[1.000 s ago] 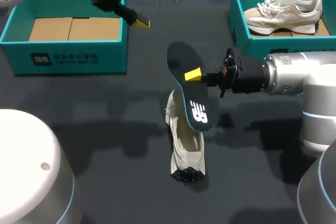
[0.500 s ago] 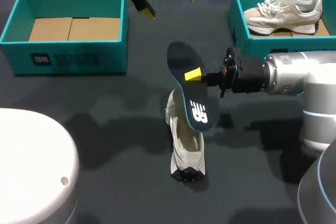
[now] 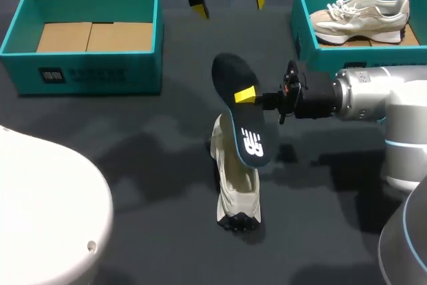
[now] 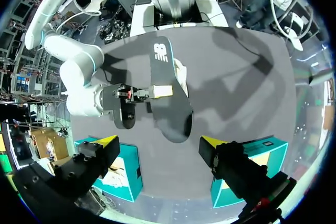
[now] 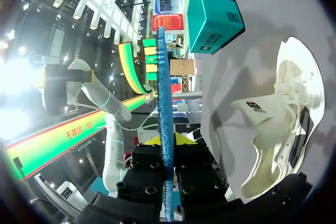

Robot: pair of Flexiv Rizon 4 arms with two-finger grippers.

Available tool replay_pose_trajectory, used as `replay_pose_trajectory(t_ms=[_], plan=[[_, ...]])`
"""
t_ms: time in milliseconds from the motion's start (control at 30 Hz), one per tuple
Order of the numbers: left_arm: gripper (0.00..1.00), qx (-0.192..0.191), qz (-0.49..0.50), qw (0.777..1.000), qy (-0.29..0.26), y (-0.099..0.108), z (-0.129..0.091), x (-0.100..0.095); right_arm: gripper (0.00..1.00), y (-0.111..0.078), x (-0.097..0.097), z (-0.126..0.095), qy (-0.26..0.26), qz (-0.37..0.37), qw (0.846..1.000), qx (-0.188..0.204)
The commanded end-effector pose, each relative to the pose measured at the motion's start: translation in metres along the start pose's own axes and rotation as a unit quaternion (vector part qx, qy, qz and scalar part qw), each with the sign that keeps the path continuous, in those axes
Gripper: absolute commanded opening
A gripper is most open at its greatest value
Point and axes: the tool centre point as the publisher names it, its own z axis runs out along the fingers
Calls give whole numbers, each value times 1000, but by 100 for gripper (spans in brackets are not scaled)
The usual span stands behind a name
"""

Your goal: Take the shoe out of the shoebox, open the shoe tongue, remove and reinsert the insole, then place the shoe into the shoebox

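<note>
Desk, dark; contents as follows.

1. Insole: dark, held flat at centre frame, directly above the shoe. There is a white logo on its lower end, which I leave unread. My right jaws are clamped on it, with one yellow tip showing on its face. The right wrist view has it edge-on, blue-rimmed, with a finger against each side.
2. Shoe: off-white, lying on the desk at lower centre. It is outside both boxes. In the right wrist view the tongue stands open and bears a dark logo.
3. Left box: teal, at upper left, with a brown cardboard floor. A dark label with white print sits on the front wall, too small to read.
4. Right box: teal, at upper right. It holds a second shoe, beige with white laces.
5. My left jaws: at top centre, spread wide with nothing between them. They hang well above the insole, between the two boxes.
</note>
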Motion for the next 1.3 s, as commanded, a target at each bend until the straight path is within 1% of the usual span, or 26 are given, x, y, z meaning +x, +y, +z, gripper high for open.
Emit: replay_pose_trajectory(t_ms=[33, 367, 500, 600, 733, 767, 900, 967, 1000, 1067, 1167, 1300], plan=[[100, -6, -5, 993, 120, -1, 8, -11, 0, -1, 0, 1, -2, 0, 1000, 0], [100, 0, -18, 992, 128, 0, 18, -15, 0, -1, 0, 1, -2, 0, 1000, 0], [100, 6, -27, 993, 116, 2, 22, -10, 0, -1, 0, 1, -2, 0, 1000, 0], [100, 9, -29, 997, 76, 2, 18, -1, 0, -1, 0, 1, -2, 0, 1000, 0], [100, 6, -32, 999, 12, -3, 10, 19, 0, -1, 0, 1, -2, 0, 1000, 0], [100, 7, -39, 999, 1, -4, 9, 24, 0, -1, 0, 1, -2, 0, 1000, 0], [100, 9, -46, 996, -70, -9, 6, 46, 0, -1, 0, 1, -2, 0, 1000, 0], [100, 8, -48, 994, -102, -14, 7, 56, 0, -1, 0, 1, -2, 0, 1000, 0], [100, 14, -46, 992, -118, -17, 8, 60, 0, -1, 0, 1, -2, 0, 1000, 0], [100, 19, -48, 989, -139, -23, 12, 63, 0, -1, 0, 1, -2, 0, 1000, 0], [100, 20, -44, 982, -182, -26, 16, 69, 0, -1, 0, 1, -2, 0, 1000, 0], [100, 45, -66, 967, -241, -26, 20, 73, 0, -1, 0, 1, -2, 0, 1000, 0]])
